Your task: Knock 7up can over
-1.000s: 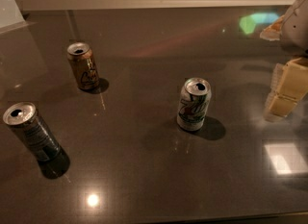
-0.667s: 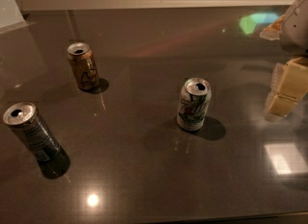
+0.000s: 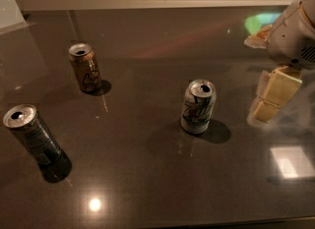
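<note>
1. The 7up can (image 3: 198, 106) stands upright on the table (image 3: 157, 188), left of the gripper and apart from it.
2. The gripper (image 3: 269, 104) hangs low at the right edge; it is spread open.
3. The brown can (image 3: 85, 68) stands far to its left and farther back.
4. The dark can (image 3: 32, 134) is farthest left.

Bare table (image 3: 231, 83) between right-side claw (image 3: 274, 96), 7up can (image 3: 198, 106)
</note>
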`<state>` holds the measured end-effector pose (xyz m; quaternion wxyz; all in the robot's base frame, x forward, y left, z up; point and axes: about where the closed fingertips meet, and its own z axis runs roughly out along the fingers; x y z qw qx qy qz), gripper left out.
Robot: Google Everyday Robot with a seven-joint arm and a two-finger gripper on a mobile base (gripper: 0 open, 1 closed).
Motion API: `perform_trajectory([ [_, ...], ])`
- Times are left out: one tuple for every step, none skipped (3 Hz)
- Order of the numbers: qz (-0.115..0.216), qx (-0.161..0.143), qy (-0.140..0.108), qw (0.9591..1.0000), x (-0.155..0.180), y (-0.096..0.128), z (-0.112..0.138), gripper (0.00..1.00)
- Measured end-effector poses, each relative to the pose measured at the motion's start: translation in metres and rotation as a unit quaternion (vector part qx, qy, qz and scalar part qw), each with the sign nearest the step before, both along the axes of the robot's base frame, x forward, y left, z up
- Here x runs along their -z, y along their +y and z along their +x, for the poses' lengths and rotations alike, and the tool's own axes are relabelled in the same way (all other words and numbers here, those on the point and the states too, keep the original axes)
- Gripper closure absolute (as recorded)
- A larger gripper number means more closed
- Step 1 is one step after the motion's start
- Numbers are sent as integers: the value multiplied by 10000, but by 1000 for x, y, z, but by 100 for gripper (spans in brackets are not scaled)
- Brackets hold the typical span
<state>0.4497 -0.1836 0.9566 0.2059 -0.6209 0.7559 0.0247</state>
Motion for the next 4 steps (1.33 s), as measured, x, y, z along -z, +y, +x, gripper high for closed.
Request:
perform_trajectory([
  [483,-214,7,9986,14,17,5,0],
  [967,-513,34,9940,29,36,3,0],
  [1396,-750,78,9873,42,53,0,0],
  [1713,-919,137,9808,51,69,-1,0],
])
